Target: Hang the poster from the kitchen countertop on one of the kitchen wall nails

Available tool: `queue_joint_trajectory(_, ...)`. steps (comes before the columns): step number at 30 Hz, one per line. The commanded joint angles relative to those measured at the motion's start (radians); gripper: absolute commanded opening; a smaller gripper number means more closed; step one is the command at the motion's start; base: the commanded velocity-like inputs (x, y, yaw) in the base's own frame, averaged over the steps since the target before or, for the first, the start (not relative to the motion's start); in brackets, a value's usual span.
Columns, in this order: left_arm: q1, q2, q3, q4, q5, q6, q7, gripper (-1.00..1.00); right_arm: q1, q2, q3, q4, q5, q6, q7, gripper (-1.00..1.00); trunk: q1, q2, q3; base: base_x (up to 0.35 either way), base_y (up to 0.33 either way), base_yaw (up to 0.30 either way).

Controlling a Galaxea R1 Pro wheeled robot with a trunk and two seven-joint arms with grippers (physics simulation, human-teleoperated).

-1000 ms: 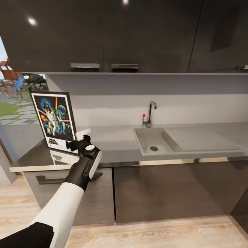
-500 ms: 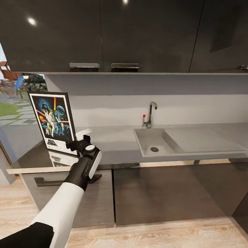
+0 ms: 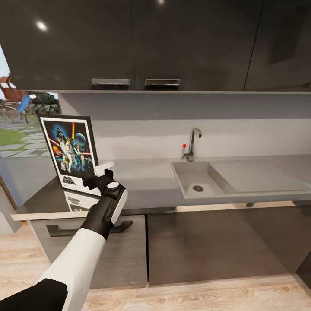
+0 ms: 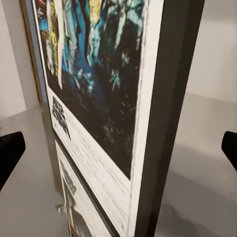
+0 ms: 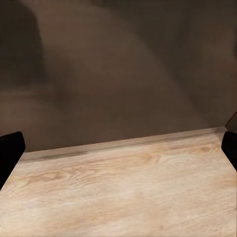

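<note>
The poster (image 3: 72, 152) stands upright at the left end of the kitchen countertop (image 3: 142, 181), its picture mirrored in the grey slab. My left gripper (image 3: 96, 174) is at the poster's lower right corner, open. In the left wrist view the poster (image 4: 113, 113) shows at an angle, its black frame edge running between the two spread fingertips (image 4: 10, 150) of the left gripper (image 4: 118, 148). Low down, my right gripper (image 5: 118, 148) is open with nothing in it, facing a dark cabinet front and wood floor.
A sink (image 3: 196, 179) with a tap (image 3: 192, 142) is set into the countertop to the right. Dark upper cabinets (image 3: 129, 43) hang above, and dark lower cabinets (image 3: 207, 242) stand below. A window (image 3: 17, 129) opens at the left. Wood floor (image 3: 194, 293) lies in front.
The whole view has shifted a little, so the camera moved: counter, sink and poster sit slightly further right. The left gripper stays open at the poster's lower right corner.
</note>
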Motion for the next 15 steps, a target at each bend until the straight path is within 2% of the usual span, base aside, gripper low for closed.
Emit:
queue_joint_trajectory(1,-0.001,0.0,-0.002,-0.001,0.004,0.006,0.006,1.0,0.0,0.0,0.001,-0.001,0.001,-0.001,-0.004,1.0,0.0,-0.001,-0.001,0.034,0.058,0.0)
queue_joint_trajectory(10,-0.001,0.0,-0.001,-0.001,0.004,0.006,0.006,1.0,0.0,0.0,0.001,-0.001,0.001,-0.001,-0.004,1.0,0.0,-0.001,-0.001,0.01,0.016,0.0)
queue_joint_trajectory(15,-0.001,0.0,-0.001,-0.001,0.004,0.006,0.006,1.0,0.0,-0.001,0.001,-0.001,0.001,-0.001,-0.004,1.0,0.0,-0.001,-0.001,0.189,-0.026,0.0)
